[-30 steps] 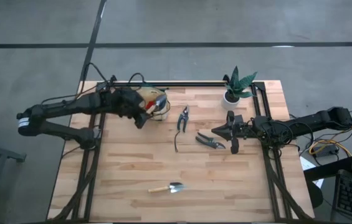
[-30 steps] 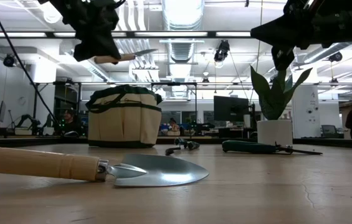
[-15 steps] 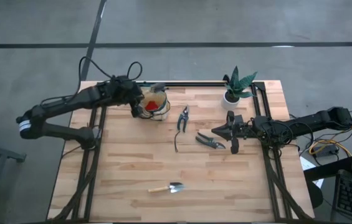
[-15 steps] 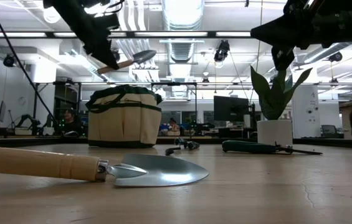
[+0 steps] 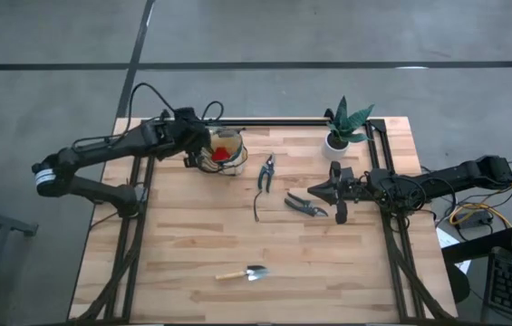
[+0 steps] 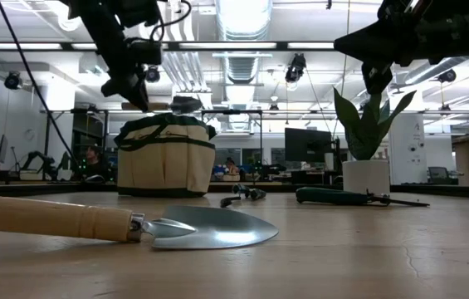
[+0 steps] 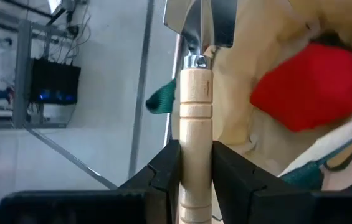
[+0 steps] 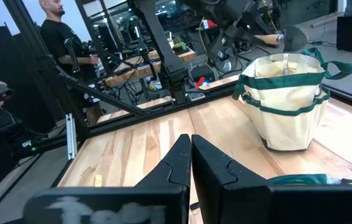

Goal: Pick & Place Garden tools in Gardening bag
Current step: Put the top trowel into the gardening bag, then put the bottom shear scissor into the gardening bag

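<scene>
My left gripper (image 5: pixel 198 147) is shut on a wooden-handled trowel (image 7: pixel 195 93) at the left side of the tan gardening bag (image 5: pixel 225 150), which stands on its base at the far left of the table. The trowel's blade (image 6: pixel 186 104) hangs just above the bag's rim (image 6: pixel 166 123). A red chunky piece (image 7: pixel 313 87) lies inside the bag. My right gripper (image 5: pixel 339 196) is shut and empty above the table, beside dark pruning shears (image 5: pixel 305 206). A second pair of shears (image 5: pixel 266 169), a thin dark stick (image 5: pixel 256 208) and a second trowel (image 5: pixel 242 273) lie flat on the table. My left gripper pinches the trowel's wooden handle (image 7: pixel 195 140) between its two fingers (image 7: pixel 163 171), back from the metal collar. The handle runs forward out of the fingers, along them. The trowel is lifted clear, its blade (image 7: pixel 200 22) out in front over the bag's open top.
A green plant in a white pot (image 5: pixel 339 134) stands at the far right, close to my right arm. A black frame rail (image 5: pixel 283 122) runs along the far edge. Bare wood lies in the table's middle and near part (image 5: pixel 183 235).
My left gripper has gone from the bag's near-left side toward the table's far edge and turned. The trowel it holds, still about level, has turned and come down, so its blade now hangs just over the bag's rim. My right arm has kept still.
</scene>
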